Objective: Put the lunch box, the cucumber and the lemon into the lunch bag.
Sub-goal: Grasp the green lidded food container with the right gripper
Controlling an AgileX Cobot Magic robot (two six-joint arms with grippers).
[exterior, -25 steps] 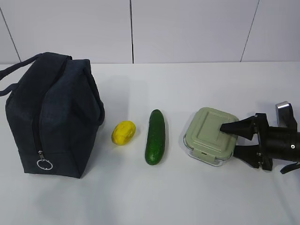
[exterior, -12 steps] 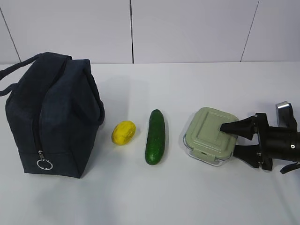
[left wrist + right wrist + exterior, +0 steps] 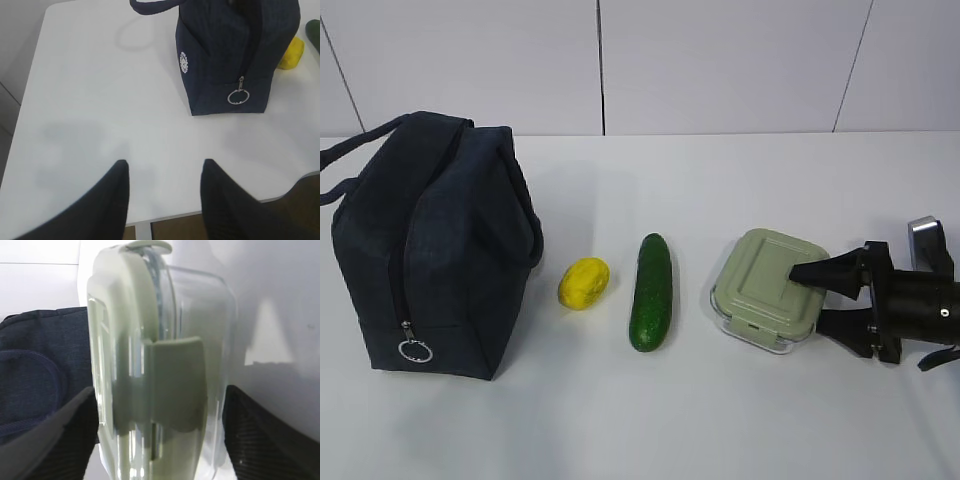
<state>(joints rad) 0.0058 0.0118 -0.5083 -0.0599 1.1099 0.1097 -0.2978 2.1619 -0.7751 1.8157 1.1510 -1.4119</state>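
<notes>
The right tool stands wide open around the lunch box, one finger above its lid and one below, whether touching is unclear. Beyond the box lie the cucumber, the lemon and the lunch bag. The left tool hovers half open and empty above the bench, the bag ahead of it.

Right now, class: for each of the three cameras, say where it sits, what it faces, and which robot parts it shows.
Exterior: front, slanting down; lunch bag, lemon, cucumber, lunch box; right gripper.
Left wrist: above table edge, facing the bag; left gripper open.
Right wrist: close on the box, between the open gripper's fingers.
All three share the bag.
</notes>
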